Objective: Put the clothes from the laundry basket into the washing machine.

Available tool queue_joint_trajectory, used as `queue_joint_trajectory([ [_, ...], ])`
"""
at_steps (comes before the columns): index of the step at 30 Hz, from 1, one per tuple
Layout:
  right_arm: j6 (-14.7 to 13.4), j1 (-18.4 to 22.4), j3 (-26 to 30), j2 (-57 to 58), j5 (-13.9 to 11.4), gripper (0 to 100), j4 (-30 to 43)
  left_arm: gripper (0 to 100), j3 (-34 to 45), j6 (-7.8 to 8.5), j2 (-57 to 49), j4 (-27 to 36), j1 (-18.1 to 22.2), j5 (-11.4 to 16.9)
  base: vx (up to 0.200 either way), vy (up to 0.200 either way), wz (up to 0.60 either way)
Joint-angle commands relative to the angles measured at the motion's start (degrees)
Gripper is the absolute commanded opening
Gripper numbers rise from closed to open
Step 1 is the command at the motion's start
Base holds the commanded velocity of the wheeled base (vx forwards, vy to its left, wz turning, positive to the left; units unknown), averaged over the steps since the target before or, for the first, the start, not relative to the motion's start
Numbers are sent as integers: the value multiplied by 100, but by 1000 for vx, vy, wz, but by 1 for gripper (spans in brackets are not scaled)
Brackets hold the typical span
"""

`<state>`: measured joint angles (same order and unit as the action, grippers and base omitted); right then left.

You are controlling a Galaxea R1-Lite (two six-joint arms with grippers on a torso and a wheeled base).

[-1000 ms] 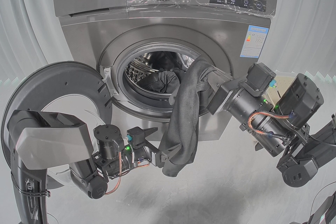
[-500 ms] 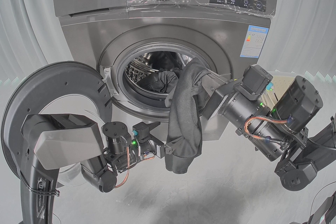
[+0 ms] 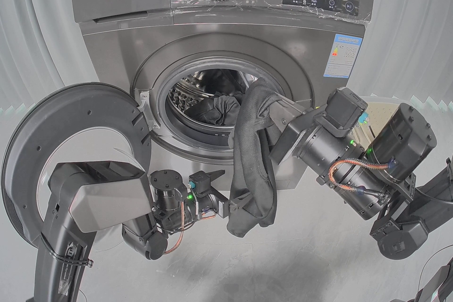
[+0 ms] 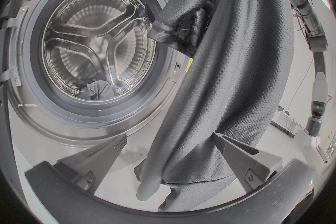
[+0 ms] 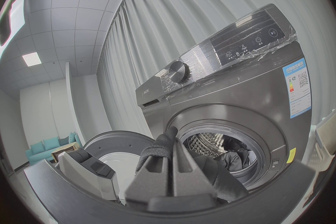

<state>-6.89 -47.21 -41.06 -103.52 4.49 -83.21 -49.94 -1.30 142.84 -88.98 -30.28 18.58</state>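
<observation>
You have a dark garment (image 3: 252,161) hanging in front of the washer (image 3: 217,34). The washer's door (image 3: 71,128) is swung open to the left. Your right gripper (image 5: 171,165) is clamped tight on the garment's top end, at the right rim of the round opening. From there the cloth drops straight down toward the floor. Your left gripper (image 4: 168,137) sits low, below the opening. Its fingers (image 4: 98,154) are spread wide and unclenched, with the garment's lower part hanging between them. Another dark piece (image 3: 219,109) lies inside the drum (image 4: 94,42).
</observation>
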Motion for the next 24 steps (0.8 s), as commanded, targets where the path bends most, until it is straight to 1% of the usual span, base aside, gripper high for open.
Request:
queue_joint_trajectory([
  [1, 3, 2, 1, -28, 0, 0, -11, 100, -6, 7, 16, -5, -39, 111, 0, 0, 0],
  [3, 3, 2, 1, -28, 0, 0, -2, 100, -6, -1, 16, -5, -30, 208, 0, 0, 0],
  [5, 3, 2, 10, -36, 0, 0, -11, 100, -24, -1, 16, -5, -22, 243, 0, 0, 0],
  [13, 3, -69, 28, -124, -9, 0, -55, 100, -455, -19, 192, -5, 13, 199, 0, 0, 0],
  [19, 3, -69, 28, -124, -9, 0, -55, 100, -569, -28, 236, 3, 22, 181, 0, 0, 0],
  [20, -6, -69, 28, -116, -9, 0, -55, 0, -569, -28, 245, 3, 31, 172, 0, 0, 0],
  [24, -6, -69, 45, -116, 0, 0, -63, 0, -613, -63, 271, -5, 31, 146, 0, 0, 0],
])
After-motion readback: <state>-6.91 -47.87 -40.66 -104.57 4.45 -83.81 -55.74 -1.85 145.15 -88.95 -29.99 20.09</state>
